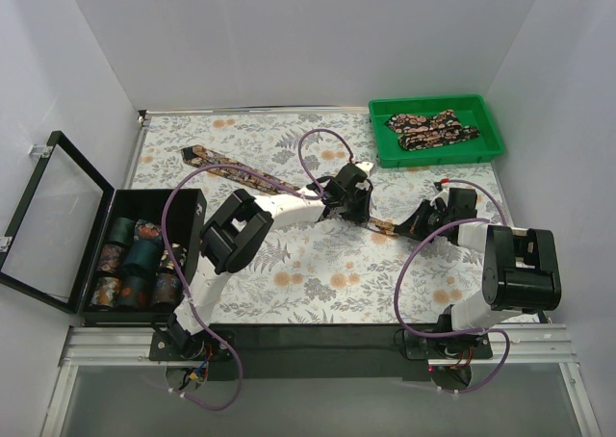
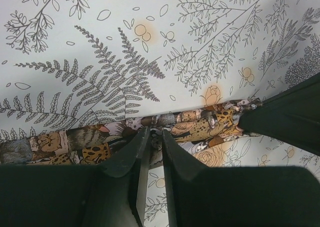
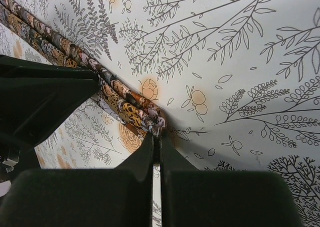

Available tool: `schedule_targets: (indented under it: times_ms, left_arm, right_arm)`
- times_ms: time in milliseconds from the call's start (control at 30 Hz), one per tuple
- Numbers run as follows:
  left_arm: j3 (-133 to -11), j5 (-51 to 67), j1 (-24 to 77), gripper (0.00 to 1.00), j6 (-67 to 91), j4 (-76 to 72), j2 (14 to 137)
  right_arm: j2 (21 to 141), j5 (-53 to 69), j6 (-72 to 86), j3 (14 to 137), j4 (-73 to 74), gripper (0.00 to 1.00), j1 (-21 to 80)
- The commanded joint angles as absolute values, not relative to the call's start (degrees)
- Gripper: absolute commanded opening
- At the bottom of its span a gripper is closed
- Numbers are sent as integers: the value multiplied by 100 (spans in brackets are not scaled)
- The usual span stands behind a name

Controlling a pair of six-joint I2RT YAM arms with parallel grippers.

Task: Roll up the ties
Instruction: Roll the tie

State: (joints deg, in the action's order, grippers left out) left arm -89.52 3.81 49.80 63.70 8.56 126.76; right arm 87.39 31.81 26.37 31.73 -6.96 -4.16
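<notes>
Paisley tie stretched slantwise on the tabletop, both hands at its lower-right end.
The tie runs from the upper left to right of centre. The left hand pinches it, jaws a narrow slit apart. The right hand, fully closed, meets its folded tip; whether it nips cloth I cannot tell. Spare ties lie in the green tray at upper right, and rolled ties fill the black box at lower left.

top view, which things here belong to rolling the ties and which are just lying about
Job:
- tie on the cloth
- left gripper
- right gripper, shut on the tie's end
- spare ties in the tray
- rolled ties in the box

Just there:
- tablecloth
- cables
</notes>
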Motion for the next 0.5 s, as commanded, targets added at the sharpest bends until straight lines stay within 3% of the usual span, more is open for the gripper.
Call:
schedule_targets:
  times_ms: [0, 200, 467]
  left_arm:
    - [-8903, 211, 5010, 17, 6346, 905, 12305]
    - [-8798, 185, 5010, 23, 6372, 914, 12006]
    - [-8666, 299, 5019, 23, 6337, 914, 12041]
  right_arm:
    - [8640, 3111, 2575, 3349, -554, 1, -439]
    - [8569, 3015, 2558, 3357, -413, 1, -439]
    - [8552, 2971, 2575, 3366, -360, 1, -439]
